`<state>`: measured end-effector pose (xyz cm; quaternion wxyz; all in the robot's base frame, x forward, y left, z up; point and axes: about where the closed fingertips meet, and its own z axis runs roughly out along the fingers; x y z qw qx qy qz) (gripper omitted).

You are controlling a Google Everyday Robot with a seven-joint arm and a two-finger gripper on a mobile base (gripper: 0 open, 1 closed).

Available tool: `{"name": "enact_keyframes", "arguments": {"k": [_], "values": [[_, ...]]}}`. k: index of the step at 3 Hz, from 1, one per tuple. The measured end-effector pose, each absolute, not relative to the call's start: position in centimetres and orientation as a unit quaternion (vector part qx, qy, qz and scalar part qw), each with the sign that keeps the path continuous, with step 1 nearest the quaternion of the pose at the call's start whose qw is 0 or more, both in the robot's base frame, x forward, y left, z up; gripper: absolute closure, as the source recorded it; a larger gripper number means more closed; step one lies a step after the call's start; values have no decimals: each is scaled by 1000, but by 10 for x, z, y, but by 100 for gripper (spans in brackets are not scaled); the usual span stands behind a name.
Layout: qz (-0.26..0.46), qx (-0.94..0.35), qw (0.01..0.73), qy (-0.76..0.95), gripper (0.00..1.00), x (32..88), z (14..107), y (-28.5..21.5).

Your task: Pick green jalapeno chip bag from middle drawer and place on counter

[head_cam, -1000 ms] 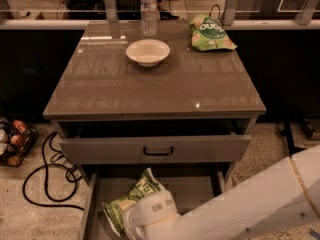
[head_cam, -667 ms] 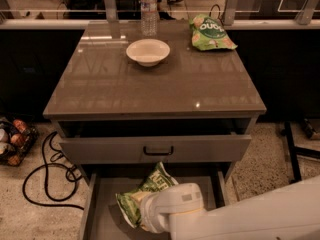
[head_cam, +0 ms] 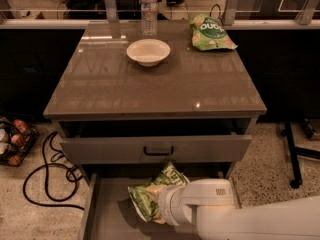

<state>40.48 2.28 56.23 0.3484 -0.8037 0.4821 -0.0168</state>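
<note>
The crinkly mid-green jalapeno chip bag [head_cam: 150,196] is held up over the floor of the shallow grey metal middle drawer [head_cam: 107,219], in the white gripper's shut jaws. It looks light, soft and slippery, so it is probably best pinched at a crimped edge.

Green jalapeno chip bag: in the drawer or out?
In: the green jalapeno chip bag is over the middle drawer floor, held in the gripper.

My gripper [head_cam: 164,210] holds the chip bag [head_cam: 149,194] in the middle drawer [head_cam: 107,220]. On the counter [head_cam: 200,86] above, I see a bowl [head_cam: 148,51].
</note>
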Motion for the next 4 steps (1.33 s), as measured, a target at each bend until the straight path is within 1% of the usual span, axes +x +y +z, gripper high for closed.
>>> {"name": "enact_keyframes", "arguments": {"k": [1,2,3,4], "values": [[-15,-803,350,482,100,400,571,27],[-19,-797,359,484,100,378,595,31],[-54,-795,379,470,100,353,642,35],[-88,-795,394,452,100,340,682,39]]}}
